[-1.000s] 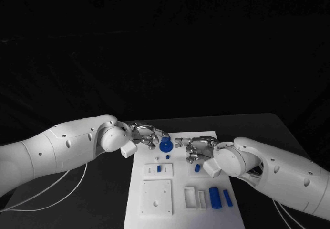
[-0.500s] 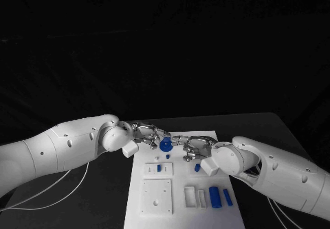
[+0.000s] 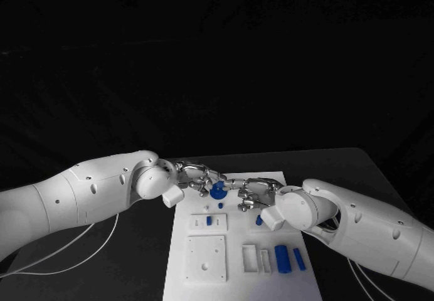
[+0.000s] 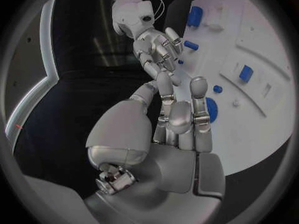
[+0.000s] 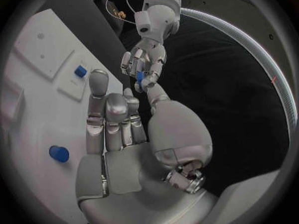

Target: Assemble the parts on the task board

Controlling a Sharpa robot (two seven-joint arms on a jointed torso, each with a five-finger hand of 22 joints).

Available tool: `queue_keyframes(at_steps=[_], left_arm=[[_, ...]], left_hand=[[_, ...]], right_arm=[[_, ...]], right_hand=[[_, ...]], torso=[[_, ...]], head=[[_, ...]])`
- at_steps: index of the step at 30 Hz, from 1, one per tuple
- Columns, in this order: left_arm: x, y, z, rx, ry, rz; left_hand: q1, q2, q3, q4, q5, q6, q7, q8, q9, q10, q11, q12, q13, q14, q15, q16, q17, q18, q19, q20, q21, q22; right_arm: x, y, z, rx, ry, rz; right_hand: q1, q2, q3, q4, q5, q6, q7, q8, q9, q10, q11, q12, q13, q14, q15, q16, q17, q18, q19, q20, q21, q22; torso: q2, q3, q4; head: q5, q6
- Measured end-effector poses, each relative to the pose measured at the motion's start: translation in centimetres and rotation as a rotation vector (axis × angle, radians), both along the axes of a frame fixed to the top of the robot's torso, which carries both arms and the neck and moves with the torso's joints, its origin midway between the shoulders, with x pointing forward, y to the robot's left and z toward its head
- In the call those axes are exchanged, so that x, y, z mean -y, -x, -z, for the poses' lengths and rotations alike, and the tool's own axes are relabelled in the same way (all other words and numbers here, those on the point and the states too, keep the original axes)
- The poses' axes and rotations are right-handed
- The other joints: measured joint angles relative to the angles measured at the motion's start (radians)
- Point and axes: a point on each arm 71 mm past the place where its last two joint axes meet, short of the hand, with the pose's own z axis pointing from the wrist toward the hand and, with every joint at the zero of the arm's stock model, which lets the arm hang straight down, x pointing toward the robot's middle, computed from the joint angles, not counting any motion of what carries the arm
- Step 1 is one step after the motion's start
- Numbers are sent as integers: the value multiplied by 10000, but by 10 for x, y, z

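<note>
Gripping a round blue part (image 3: 217, 189) in its fingers, the left hand (image 3: 192, 177) is hovering over the task board (image 3: 271, 285) — the right hand (image 3: 254, 192) is facing it, fingers apart, holding nothing, just beside.

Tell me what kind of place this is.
Probably a robotics test bench: a black table against dark drapes, a white task board with small blue parts, and two robot hands over it.

Left robot hand (image 3: 192, 177) and right robot hand (image 3: 252, 191) nearly meet, fingers curled.
</note>
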Motion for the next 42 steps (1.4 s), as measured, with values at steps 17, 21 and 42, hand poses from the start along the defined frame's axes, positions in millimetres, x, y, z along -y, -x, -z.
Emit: queue_keyframes(at_steps=[17,21,42], left_arm=[[-1,0,1,27,-104,92],[0,0,1,30,-130,127],[1,-1,0,49,-146,214]], left_hand=[[0,0,1,-3,-40,-26,-26,-11,13,0,0,0,4,0,0,0,0,0,-1,1,0,6],[0,0,12,-13,-41,-25,-25,-33,13,25,-24,0,17,0,0,-39,0,0,-1,0,0,6],[1,-1,0,-53,0,-18,-18,-1,10,24,-24,0,15,0,0,-40,1,0,-1,1,0,3]], right_arm=[[-3,-1,-1,135,-74,-81],[-4,-1,-2,190,-114,-93],[-4,-2,-1,388,-209,-33]], right_hand=[[-83,83,592,-515,-78,56,-55,0,-1,0,1,0,64,-1,1,0,5,-1,0,0,0,91],[-81,81,865,-618,-235,177,-66,0,-1,0,1,0,91,-1,1,0,23,0,0,1,0,132],[11,434,3892,-770,-2793,865,-177,-88,24,94,-18,41,171,-1,2,1,97,-76,0,-74,61,350]], torso=[[0,3,2],[-2,5,1],[-3,-3,3]], head=[[-1,1],[5,1],[0,4]])
